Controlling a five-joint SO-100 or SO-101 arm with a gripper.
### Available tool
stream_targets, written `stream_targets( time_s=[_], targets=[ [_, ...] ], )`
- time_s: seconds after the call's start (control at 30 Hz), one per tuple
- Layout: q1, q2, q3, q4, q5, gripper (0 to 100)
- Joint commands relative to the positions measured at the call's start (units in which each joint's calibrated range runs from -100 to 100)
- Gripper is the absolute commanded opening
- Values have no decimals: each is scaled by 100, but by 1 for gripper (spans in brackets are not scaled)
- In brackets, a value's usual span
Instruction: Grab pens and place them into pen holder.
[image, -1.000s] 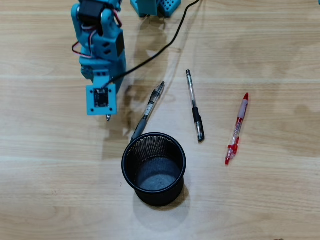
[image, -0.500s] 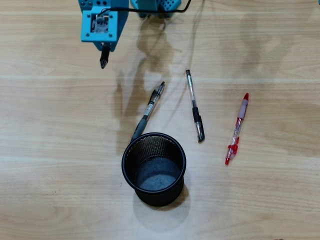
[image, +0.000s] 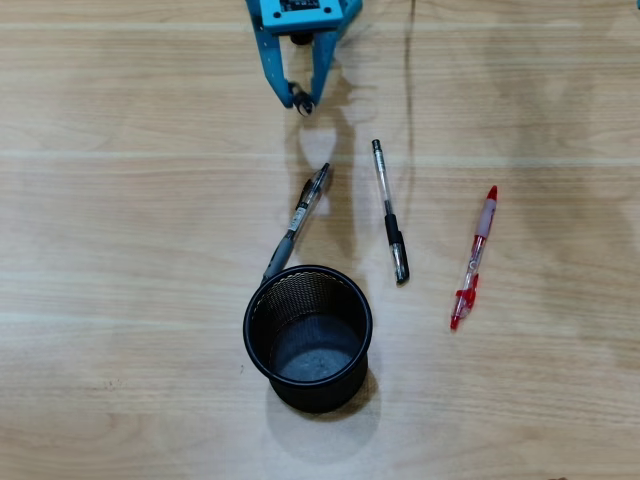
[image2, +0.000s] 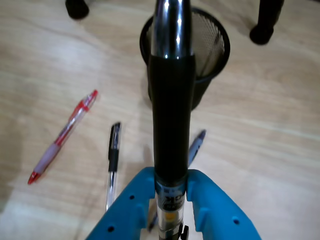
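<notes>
My blue gripper (image: 303, 98) hangs at the top of the overhead view, shut on a black-and-clear pen (image2: 171, 100) that points up toward the wrist camera. The black mesh pen holder (image: 308, 337) stands upright lower down with nothing showing in it; in the wrist view the pen holder (image2: 212, 42) is beyond the held pen's tip. Three pens lie on the wood: a black one (image: 300, 215) with its tip beside the holder's rim, a second black one (image: 388, 212) to its right, and a red one (image: 473, 258) furthest right. The wrist view shows the red pen (image2: 62, 137) and a black pen (image2: 113, 160) at left.
A thin faint shadow (image: 410, 40) runs down from the top edge right of the gripper. Two dark round feet (image2: 76, 7) (image2: 265, 22) stand on the surface beyond the holder in the wrist view. Bare light wood surrounds the holder.
The arm has swung from left of the holder up to the top edge and then rightward, carrying the pen. The pens on the table and the holder have not moved.
</notes>
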Motion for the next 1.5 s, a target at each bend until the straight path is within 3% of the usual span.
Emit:
stream_targets(
  time_s=[0.0, 0.23, 0.37, 0.97, 1.47],
  targets=[
    [-258, 47, 551, -2191, -145, 2],
    [-376, 920, 1082, -6255, -155, 2],
    [-358, 1374, 1019, -7271, -287, 2],
    [-4, 3676, -1090, -7365, -368, 2],
    [142, 4406, -774, -7012, -404, 4]
  ],
)
